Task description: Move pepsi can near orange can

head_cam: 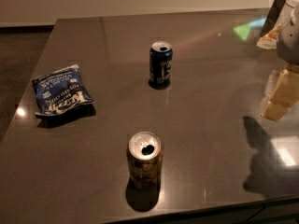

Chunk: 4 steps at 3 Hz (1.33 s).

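The pepsi can (160,63), dark blue with white markings and an open silver top, stands upright on the dark table (210,125), a little behind its middle. The orange can (145,160), orange-brown with an open silver top, stands upright near the front edge, well in front of the pepsi can. My gripper (287,29) is at the upper right edge of the view, partly cut off, far to the right of both cans and holding nothing that I can see.
A flat blue chip bag (60,90) lies on the left side of the table. The gripper's reflection (280,94) and the arm's shadow (261,157) fall on the glossy right side. The table's front edge runs just below the orange can.
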Each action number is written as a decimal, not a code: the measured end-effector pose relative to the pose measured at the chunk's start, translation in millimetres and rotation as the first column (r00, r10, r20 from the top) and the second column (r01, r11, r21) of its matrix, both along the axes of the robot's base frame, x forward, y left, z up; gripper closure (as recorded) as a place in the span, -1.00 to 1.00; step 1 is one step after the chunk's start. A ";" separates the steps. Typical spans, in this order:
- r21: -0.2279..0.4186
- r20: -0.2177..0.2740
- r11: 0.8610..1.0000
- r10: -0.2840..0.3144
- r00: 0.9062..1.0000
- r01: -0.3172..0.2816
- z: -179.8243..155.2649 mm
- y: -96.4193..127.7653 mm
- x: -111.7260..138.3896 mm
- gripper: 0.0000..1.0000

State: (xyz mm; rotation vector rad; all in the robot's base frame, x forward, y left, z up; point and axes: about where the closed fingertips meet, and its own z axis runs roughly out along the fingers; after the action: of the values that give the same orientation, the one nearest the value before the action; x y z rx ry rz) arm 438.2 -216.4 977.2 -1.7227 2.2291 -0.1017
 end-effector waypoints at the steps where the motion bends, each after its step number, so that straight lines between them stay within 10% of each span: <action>1: 0.000 0.000 1.000 0.000 1.000 0.000 0.0 0.0 0.0 -1.00; 4: 0.126 0.007 0.992 0.014 1.000 -0.015 -13.1 46.8 73.1 -1.00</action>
State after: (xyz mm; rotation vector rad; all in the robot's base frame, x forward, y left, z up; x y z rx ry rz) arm 511.3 -169.6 964.1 -1.6689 2.1685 0.0364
